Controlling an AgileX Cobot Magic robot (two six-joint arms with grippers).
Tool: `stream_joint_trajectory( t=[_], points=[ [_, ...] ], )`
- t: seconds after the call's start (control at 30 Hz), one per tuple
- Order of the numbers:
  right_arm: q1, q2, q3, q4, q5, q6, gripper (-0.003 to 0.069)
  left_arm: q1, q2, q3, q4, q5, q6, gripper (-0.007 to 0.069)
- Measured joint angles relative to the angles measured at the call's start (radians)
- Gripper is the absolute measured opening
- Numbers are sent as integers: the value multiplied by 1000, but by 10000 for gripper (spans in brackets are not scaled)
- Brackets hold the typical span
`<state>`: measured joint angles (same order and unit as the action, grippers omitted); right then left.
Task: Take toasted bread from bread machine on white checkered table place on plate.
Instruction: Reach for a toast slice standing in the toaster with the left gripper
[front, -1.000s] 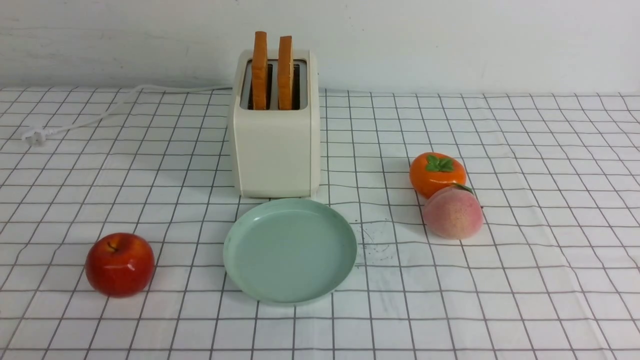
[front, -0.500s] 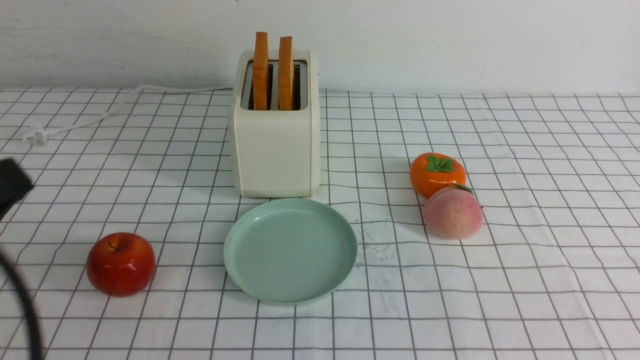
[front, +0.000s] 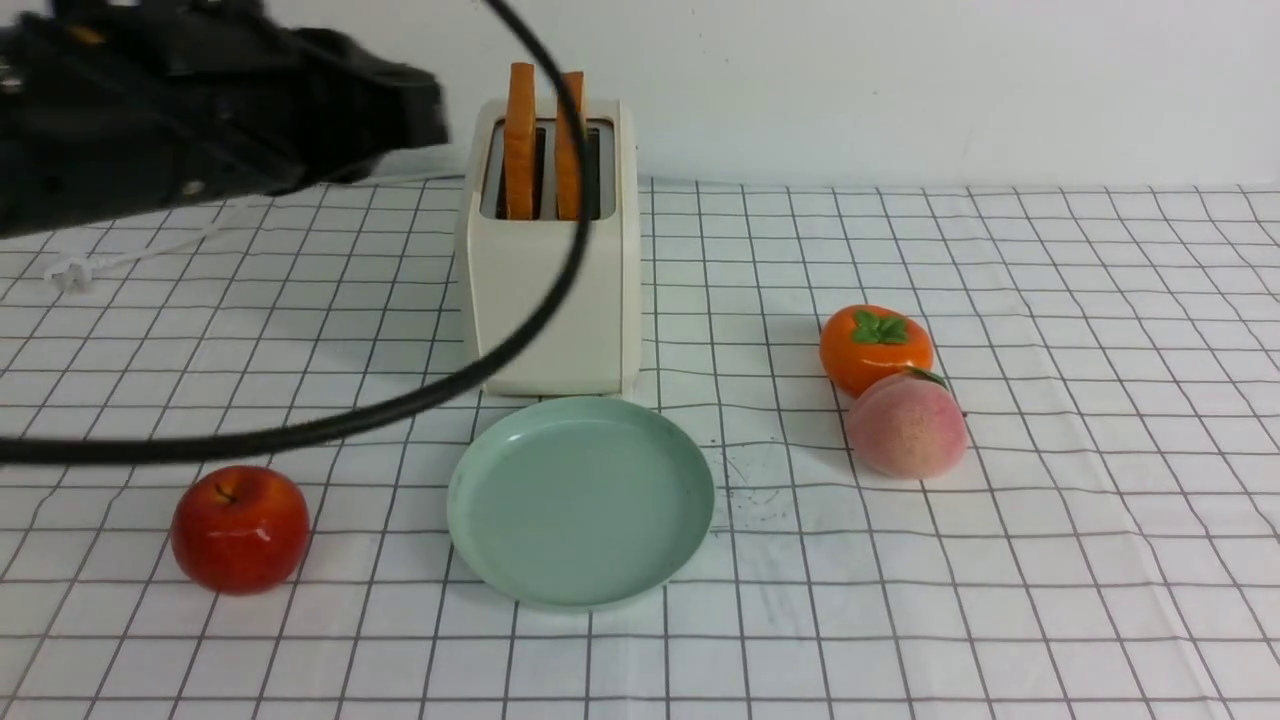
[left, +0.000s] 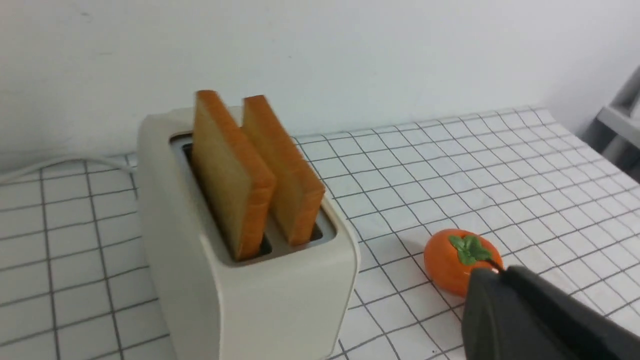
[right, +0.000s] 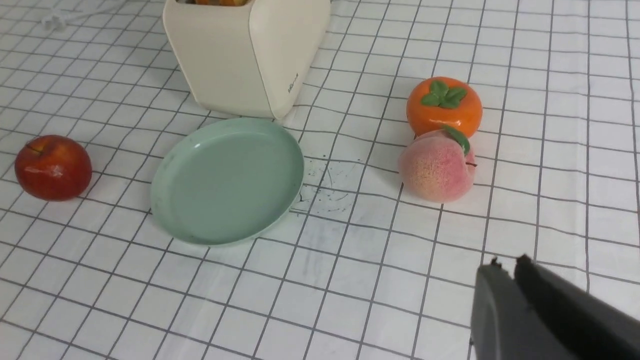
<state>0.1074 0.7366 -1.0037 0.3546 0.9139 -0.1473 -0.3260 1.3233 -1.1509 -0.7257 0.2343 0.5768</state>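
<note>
Our left hand, closed and empty, has swung up beside the toaster. The upright toast stands just to its right, edge-on to us.

Two thick, golden-tan toasted bread slices and one boxy cream-white bread machine are just ahead of the left claw. Ahead of the right claw: one round mint-green plate, one glossy red apple, one orange persimmon, one pink peach. One white cord; one white checkered table.
</note>
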Motion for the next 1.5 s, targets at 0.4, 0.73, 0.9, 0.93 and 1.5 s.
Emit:
stream_joint_trajectory(
  t=[0.4,0.73,0.9,0.93,1.5],
  points=[
    [0,110,-163,143,-58,-122,52,-7,367,-235,32,-161,0,335],
    [0,111,-191,310,-39,-278,64,-7,521,-333,29,-286,2,352],
    [0,111,-191,435,-88,-412,67,-7,576,-372,29,-292,4,274],
    [0,111,-191,457,-90,-426,67,-7,583,-375,29,-293,5,253],
    [0,111,-192,499,-78,-445,79,-7,577,-384,25,-349,5,-13]
  ],
)
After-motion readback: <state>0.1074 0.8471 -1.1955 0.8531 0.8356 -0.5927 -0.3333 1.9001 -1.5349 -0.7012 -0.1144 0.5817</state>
